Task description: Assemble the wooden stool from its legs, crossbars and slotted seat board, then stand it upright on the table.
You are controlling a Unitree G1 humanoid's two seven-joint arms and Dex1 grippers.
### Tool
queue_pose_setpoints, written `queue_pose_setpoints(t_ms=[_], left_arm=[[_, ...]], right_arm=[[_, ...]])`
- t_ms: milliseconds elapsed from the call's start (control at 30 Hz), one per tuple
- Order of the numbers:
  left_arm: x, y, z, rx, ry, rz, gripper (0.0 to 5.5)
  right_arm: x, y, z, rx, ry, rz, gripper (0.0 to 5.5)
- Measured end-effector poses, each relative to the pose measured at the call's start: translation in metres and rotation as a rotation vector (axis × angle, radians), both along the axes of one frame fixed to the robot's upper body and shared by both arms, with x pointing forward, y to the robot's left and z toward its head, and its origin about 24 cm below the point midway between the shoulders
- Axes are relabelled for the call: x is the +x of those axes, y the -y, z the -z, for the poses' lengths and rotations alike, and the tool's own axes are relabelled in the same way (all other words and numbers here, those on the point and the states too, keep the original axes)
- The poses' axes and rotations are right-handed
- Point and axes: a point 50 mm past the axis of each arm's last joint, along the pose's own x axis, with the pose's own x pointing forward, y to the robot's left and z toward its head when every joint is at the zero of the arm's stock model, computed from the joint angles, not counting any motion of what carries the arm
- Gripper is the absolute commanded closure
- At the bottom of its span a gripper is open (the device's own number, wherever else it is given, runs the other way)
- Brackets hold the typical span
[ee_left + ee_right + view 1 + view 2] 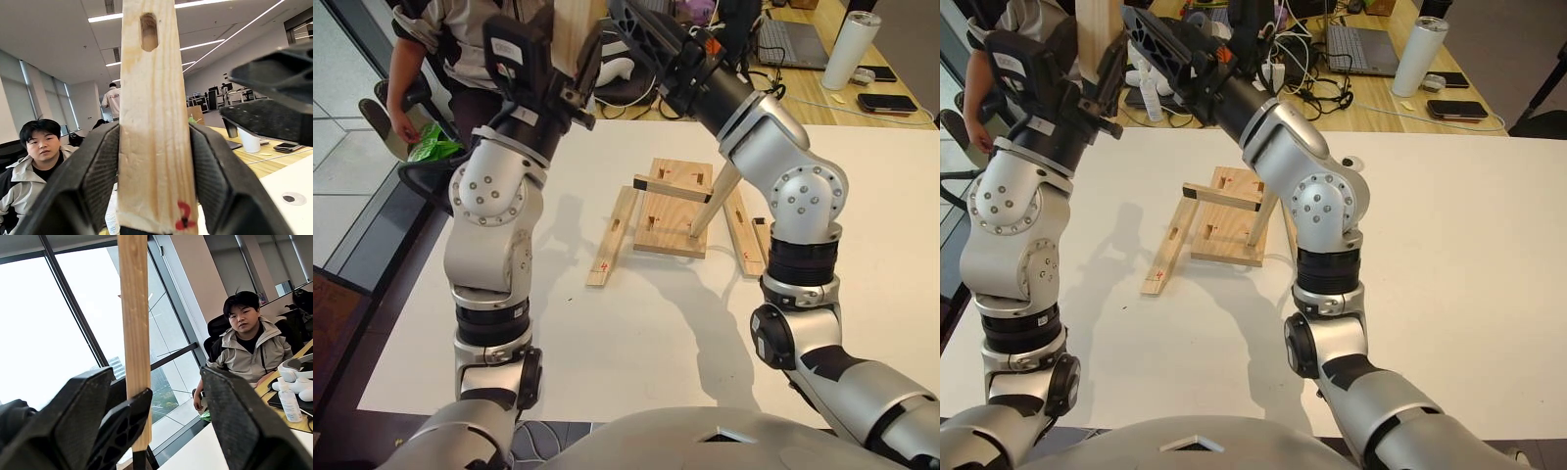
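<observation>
My left gripper (154, 128) is shut on a wooden leg (151, 98), held upright high above the table's back left; the leg has a slot near its top and a red mark low down. My right gripper (156, 374) is open, its black fingers (641, 24) right beside that leg (578, 29). On the white table (636, 343) lies the slotted seat board (671, 240). One leg (713, 204) stands tilted in it, with a dark-ended crossbar (671, 188) joined to that leg. A loose leg (612, 237) lies left of the board, and more pieces (744, 230) lie to its right.
Behind the table stands a wooden desk with a white cylinder (850, 49), phones (886, 101), a laptop (793, 44) and cables. The table's near half and right side are bare.
</observation>
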Motion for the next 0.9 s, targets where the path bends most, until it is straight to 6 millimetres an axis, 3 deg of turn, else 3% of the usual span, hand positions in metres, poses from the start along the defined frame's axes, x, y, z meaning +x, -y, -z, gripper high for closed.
queue_pose_setpoints(t_ms=[200,500,767,900], left_arm=[[-0.005,0.012,0.007,0.043,-0.018,0.055,3.39],[-0.006,0.01,0.005,0.046,0.008,0.047,3.39],[-0.007,0.009,0.001,0.056,0.024,0.07,3.39],[-0.007,0.005,-0.003,0.016,-0.061,0.161,3.39]], right_arm=[[-0.003,-0.004,-0.004,0.037,-0.005,-0.048,2.95],[-0.006,-0.009,-0.006,0.042,0.002,-0.054,4.43],[-0.007,-0.009,-0.009,0.05,0.019,-0.043,4.46],[-0.01,-0.009,-0.01,0.043,0.023,-0.035,4.48]])
